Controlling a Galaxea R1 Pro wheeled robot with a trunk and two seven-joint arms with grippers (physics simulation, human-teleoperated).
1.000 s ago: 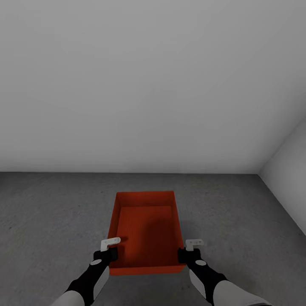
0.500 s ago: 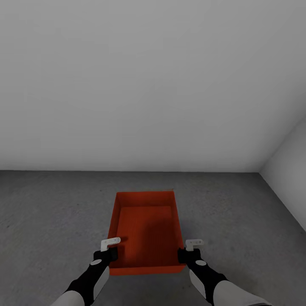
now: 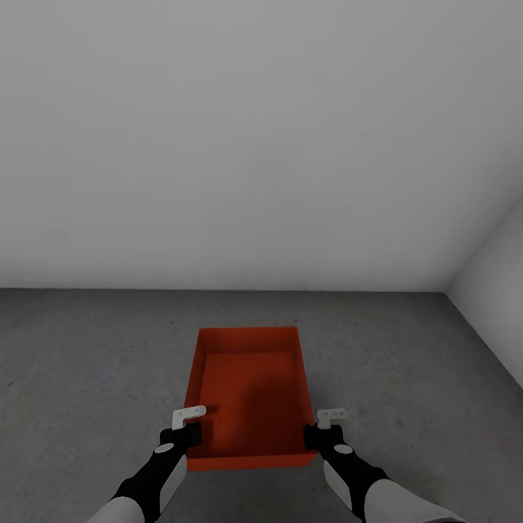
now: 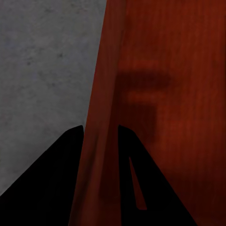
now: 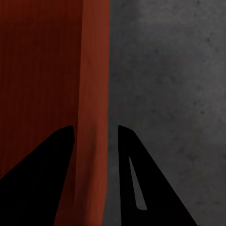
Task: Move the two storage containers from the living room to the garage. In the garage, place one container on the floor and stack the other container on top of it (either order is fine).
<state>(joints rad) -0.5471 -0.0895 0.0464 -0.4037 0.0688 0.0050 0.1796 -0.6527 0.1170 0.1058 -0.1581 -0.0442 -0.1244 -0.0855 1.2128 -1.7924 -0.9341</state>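
I've got the plain orange-red open-topped rectangular box (image 3: 250,392) over the dark grey rough concrete floor (image 3: 87,363), left gripper (image 3: 190,425) & right gripper (image 3: 328,425) jaws each pinching a side wall; I'd lower level, both arms together, w/o tilting

A pale grey wall (image 3: 247,138) is filling the upper half of the head view, plain and evenly lit, growing a little dimmer toward its base. A second pale wall (image 3: 494,290) is meeting it at a corner on the right and running back along that side. The floor (image 3: 80,363), dark grey and rough with faint mottled specks, perhaps concrete, is stretching from the wall's foot toward the camera, and the same grey surface is showing in both wrist views (image 4: 42,70) (image 5: 169,94).
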